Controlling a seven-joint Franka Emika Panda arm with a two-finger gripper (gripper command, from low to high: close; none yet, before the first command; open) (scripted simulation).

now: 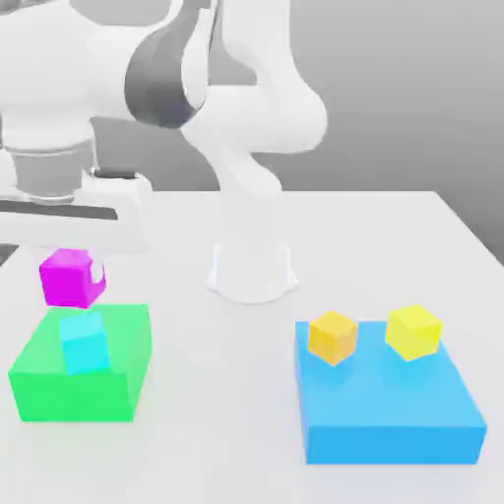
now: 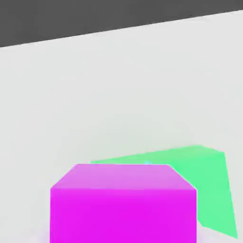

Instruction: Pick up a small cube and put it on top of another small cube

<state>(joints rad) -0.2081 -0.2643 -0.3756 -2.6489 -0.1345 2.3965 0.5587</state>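
Magenta cube [image 1: 71, 278] hangs clear of the worktop [image 1: 394, 246] at the exterior view's left, pinched in the closed claw [image 1: 73, 258] — faces roughly level, no long axis to speak of. Just below it sits the cyan cube [image 1: 84, 342] on the green block [image 1: 79, 379]; rightward, orange cube [image 1: 332, 337] and yellow cube [image 1: 412, 332] rest on the blue block [image 1: 389, 409]
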